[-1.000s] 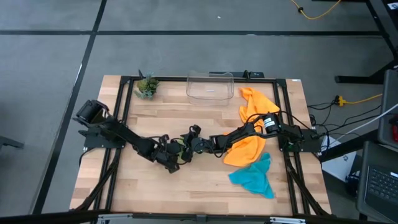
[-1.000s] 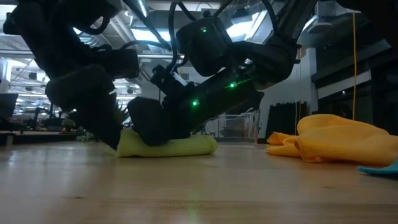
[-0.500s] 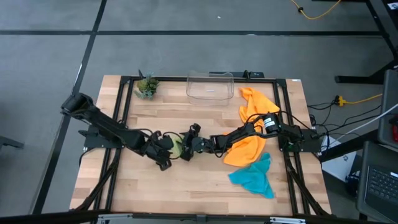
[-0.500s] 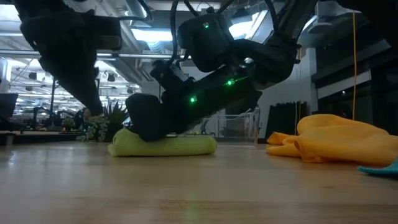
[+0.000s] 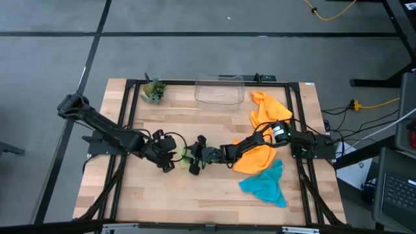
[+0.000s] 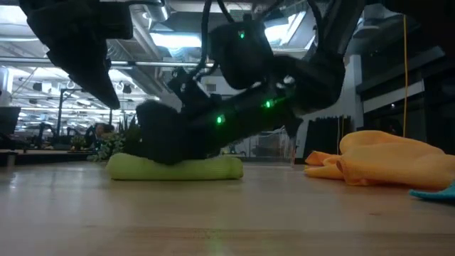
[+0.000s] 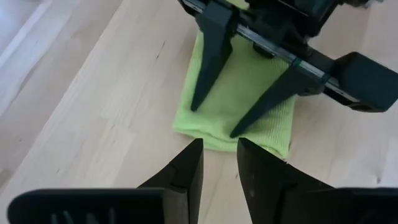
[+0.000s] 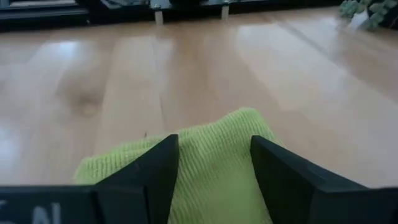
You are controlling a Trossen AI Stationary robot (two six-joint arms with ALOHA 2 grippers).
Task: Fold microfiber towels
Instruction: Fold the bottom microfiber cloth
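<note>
Four microfiber towels are seen on the wooden counter [image 5: 214, 201]. The lime green towel [image 6: 174, 168] lies folded flat near the counter's middle. The right gripper [image 7: 233, 121] is lowered onto it with its jaws parted — both fingertips [image 7: 196, 102] rest on the cloth's upper face, and nothing is pinched between them. The left gripper [image 7: 219, 149] is raised well above the towel; its jaws stand narrowly apart with only a slim gap between them, and nothing is gripped.

Two orange towels [image 5: 266, 130] are bunched together at the counter's right side, partly under the right arm. The teal blue towel [image 5: 265, 183] lies crumpled just in front of them.

A clear plastic bin [image 5: 220, 90] is set at the far edge, with a small potted plant [image 5: 153, 90] to its left — both well apart from the grippers.
</note>
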